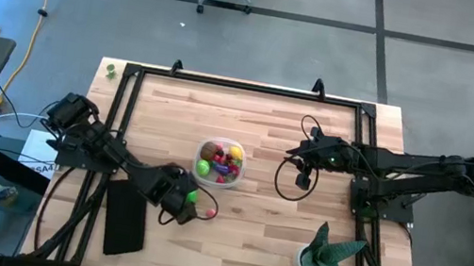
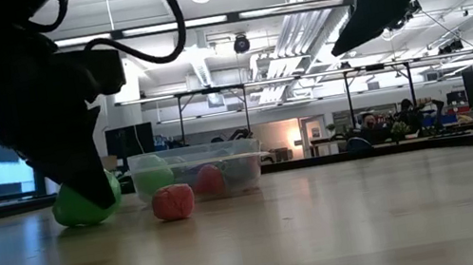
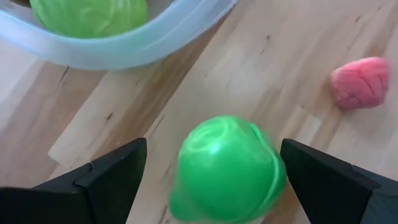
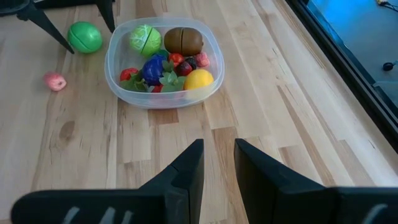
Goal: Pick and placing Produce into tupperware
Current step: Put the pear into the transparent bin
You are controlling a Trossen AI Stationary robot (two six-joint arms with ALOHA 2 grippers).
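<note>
Currently the left gripper [image 3: 217,180] is spread wide astride a green ball [image 3: 227,171] on the table, evidently for pickup. Just beyond lies the part-filled tupperware [image 1: 220,162]; a pink piece [image 1: 203,214] remains outside. The right gripper [image 4: 217,168], nearly closed and empty, is parked aloft to the right.

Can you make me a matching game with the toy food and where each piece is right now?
Things:
1. round bright green toy fruit
2. small pink bumpy toy fruit
3. brown oval toy fruit
4. spiky-leaved green potted plant

Places:
A. inside the clear plastic tub
B. between the open fingers of the left gripper
C. alone on the bare wood, outside the tub
D. near the table corner on the right arm's side

Pairs: 1-B, 2-C, 3-A, 4-D
</note>
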